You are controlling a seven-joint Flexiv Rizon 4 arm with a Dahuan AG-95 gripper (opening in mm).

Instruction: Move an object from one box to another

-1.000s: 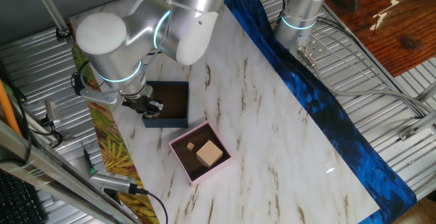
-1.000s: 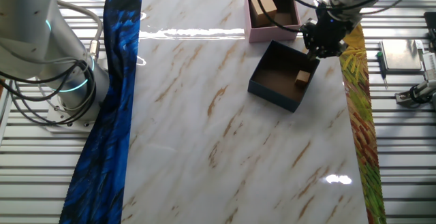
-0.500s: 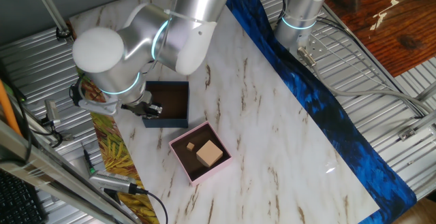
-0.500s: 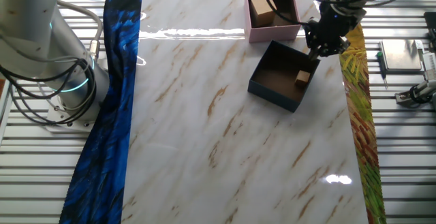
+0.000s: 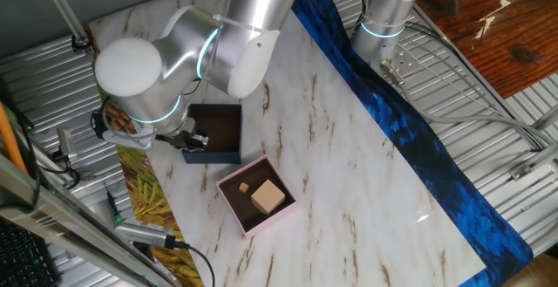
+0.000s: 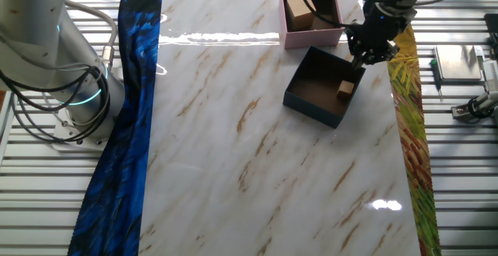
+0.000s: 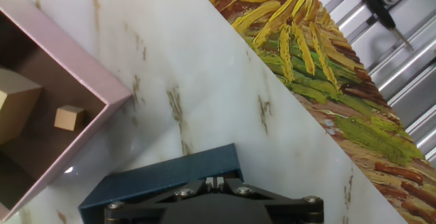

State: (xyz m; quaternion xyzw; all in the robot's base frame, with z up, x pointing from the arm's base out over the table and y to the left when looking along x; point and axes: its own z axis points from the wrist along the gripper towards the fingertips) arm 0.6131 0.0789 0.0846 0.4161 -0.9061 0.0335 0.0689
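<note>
Claw (image 6: 366,56) sits low at the navy box (image 6: 311,100), over its wall by the yellow-green cloth strip (image 6: 406,116); in the hand view its dark fingers look pressed together with nothing between them; one small wooden cube (image 6: 345,89) lies inside the navy box, in the corner just beneath the claw; beyond it, touching corner to wall or very nearly, the pink box (image 6: 312,36) holds two wooden blocks, one large (image 5: 268,197), one small (image 5: 245,187); two boxes in all on the marble tabletop (image 6: 257,147); blue cloth band (image 6: 128,124) runs along the far edge.
</note>
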